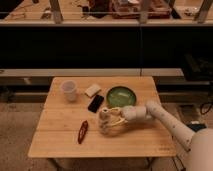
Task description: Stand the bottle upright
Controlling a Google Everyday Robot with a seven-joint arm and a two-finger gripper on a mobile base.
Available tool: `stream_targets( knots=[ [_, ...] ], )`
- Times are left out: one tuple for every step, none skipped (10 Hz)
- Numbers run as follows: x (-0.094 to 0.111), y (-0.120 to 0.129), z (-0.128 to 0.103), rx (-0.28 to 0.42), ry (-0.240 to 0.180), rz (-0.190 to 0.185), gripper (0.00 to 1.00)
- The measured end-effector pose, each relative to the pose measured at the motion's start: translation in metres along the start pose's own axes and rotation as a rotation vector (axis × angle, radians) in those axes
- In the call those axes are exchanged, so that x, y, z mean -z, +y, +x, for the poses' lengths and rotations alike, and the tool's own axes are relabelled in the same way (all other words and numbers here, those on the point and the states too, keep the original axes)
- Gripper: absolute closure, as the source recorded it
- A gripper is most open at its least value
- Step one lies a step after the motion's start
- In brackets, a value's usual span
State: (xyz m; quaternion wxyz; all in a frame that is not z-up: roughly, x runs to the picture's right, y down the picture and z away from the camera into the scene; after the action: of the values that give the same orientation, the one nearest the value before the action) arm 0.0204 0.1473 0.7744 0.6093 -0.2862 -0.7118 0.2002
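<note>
The bottle (103, 122) is small and pale beige. It sits near the middle of the wooden table (60, 142), just right of the red object. My gripper (109, 120) reaches in from the right on a white arm (160, 116) and is opening around the bottle. The bottle looks roughly upright, low over the tabletop. I cannot tell whether its base touches the wood.
A translucent white cup (68, 90) stands at the back left. A beige block (92, 90) and a black phone (95, 103) lie behind the bottle. A green plate (121, 95) sits at the back right. A flat red object (82, 131) lies to the front left.
</note>
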Motion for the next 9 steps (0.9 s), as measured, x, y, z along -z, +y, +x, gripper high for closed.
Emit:
stream_targets(
  knots=[
    [0.0005, -0.0006, 0.0002, -0.001, 0.001, -0.001, 0.21],
    [0.0010, -0.0010, 0.0002, -0.001, 0.003, -0.001, 0.20],
    [0.0012, -0.0011, 0.0004, 0.000, 0.004, -0.001, 0.20],
    [0.0011, -0.0014, 0.0006, 0.003, 0.005, -0.003, 0.20],
    [0.0011, -0.0011, 0.0014, 0.010, -0.001, -0.004, 0.20],
    [0.0008, -0.0004, 0.0030, 0.020, -0.009, -0.007, 0.20],
    [0.0008, 0.0003, 0.0050, 0.026, -0.017, -0.009, 0.20],
    [0.0018, 0.0014, 0.0065, 0.032, -0.025, -0.009, 0.20],
    [0.0029, 0.0033, 0.0076, 0.042, -0.030, -0.010, 0.20]
  ],
)
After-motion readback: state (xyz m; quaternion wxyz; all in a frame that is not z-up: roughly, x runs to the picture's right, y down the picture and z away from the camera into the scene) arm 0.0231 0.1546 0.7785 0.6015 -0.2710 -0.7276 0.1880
